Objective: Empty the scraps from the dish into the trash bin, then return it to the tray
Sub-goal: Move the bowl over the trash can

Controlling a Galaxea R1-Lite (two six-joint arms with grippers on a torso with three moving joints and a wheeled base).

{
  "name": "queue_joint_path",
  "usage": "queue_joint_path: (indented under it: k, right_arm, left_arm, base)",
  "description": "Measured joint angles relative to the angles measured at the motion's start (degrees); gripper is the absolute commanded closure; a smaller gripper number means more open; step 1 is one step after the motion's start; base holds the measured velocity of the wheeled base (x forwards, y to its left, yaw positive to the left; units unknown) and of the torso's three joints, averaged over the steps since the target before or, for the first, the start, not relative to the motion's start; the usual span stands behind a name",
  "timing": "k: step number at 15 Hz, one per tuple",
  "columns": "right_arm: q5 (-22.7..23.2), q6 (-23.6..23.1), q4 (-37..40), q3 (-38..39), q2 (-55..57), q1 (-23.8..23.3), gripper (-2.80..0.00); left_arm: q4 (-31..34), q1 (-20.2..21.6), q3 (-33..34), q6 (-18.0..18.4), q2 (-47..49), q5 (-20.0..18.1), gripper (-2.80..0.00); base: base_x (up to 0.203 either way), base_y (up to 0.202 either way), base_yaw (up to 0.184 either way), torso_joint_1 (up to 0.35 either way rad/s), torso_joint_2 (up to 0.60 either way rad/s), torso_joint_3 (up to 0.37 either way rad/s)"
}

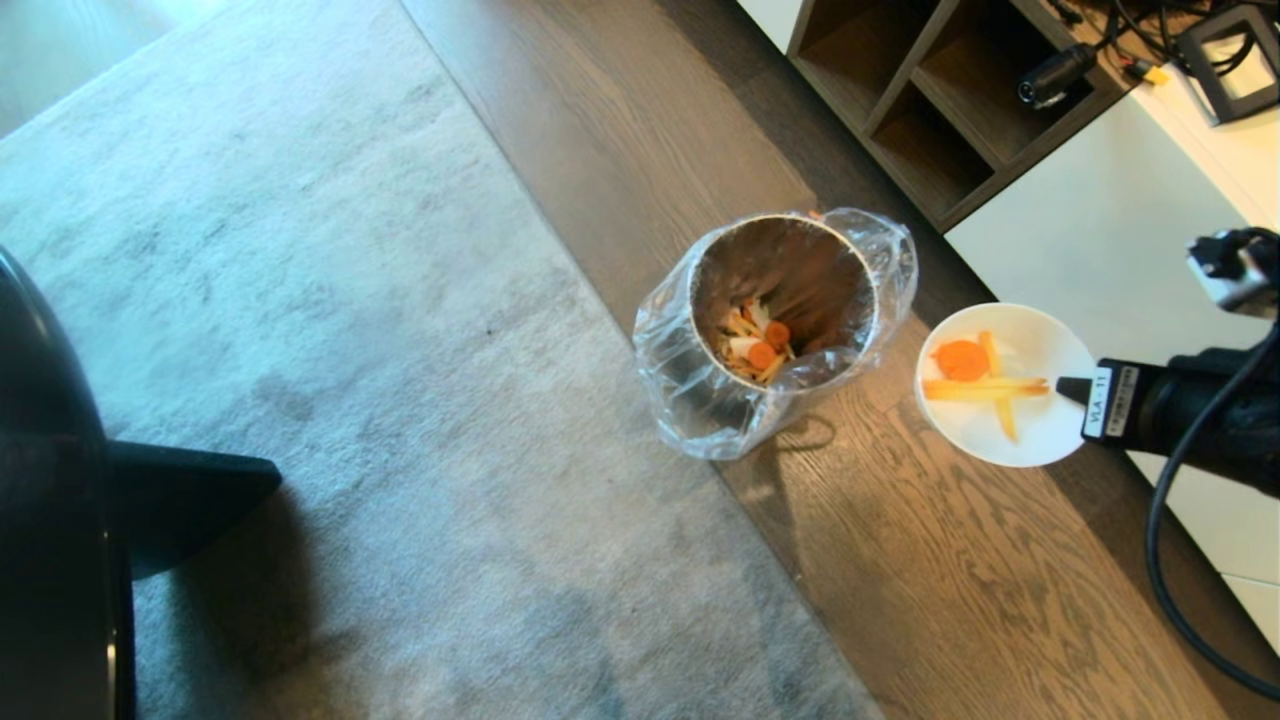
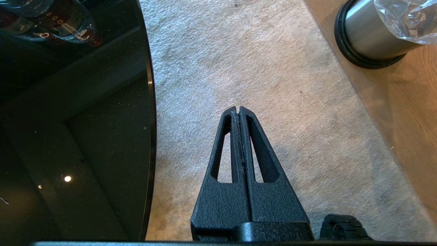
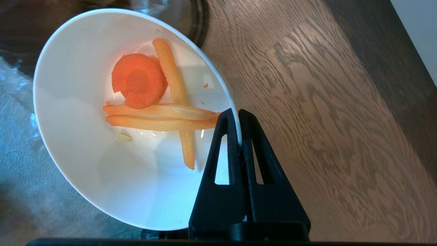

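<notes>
My right gripper (image 1: pixel 1066 388) (image 3: pixel 236 112) is shut on the rim of the dish (image 1: pixel 1040 440) (image 3: pixel 78 143), a glossy white bowl held above the wood floor just right of the trash bin (image 1: pixel 790 320). Scraps (image 1: pixel 975 375) (image 3: pixel 153 102) lie in the dish: an orange carrot slice and three pale yellow-orange strips. The steel bin, lined with a clear bag, holds similar scraps (image 1: pixel 755 345) at its bottom. Its base (image 2: pixel 368 37) shows in the left wrist view. My left gripper (image 2: pixel 239 110) hangs shut and empty over the carpet. The tray is out of view.
A grey carpet (image 1: pixel 300 350) covers the floor left of the bin. A dark round glass table (image 2: pixel 75 130) (image 1: pixel 50 500) stands at the left. A wooden shelf unit (image 1: pixel 930 110) and a white cabinet (image 1: pixel 1110 230) stand at the back right, close to the right arm.
</notes>
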Motion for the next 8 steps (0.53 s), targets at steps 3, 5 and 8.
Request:
queue_joint_path:
  k: [3, 5, 8]
  right_arm:
    - [-0.5, -4.6, -5.2, -2.9, 4.6, 3.4, 0.00]
    - [-0.5, -9.6, -10.4, -4.2, 7.7, 4.1, 0.00]
    - [-0.5, -16.1, -19.5, -6.0, 11.8, 4.3, 0.00]
  left_arm:
    - [0.0, 0.0, 0.0, 0.0, 0.0, 0.0, 0.00]
    - [0.0, 0.0, 0.0, 0.0, 0.0, 0.0, 0.00]
    - [0.0, 0.0, 0.0, 0.0, 0.0, 0.0, 0.00]
  base:
    - [0.000, 0.000, 0.000, 0.000, 0.00, 0.000]
    - [0.000, 0.000, 0.000, 0.000, 0.00, 0.000]
    - [0.000, 0.000, 0.000, 0.000, 0.00, 0.000]
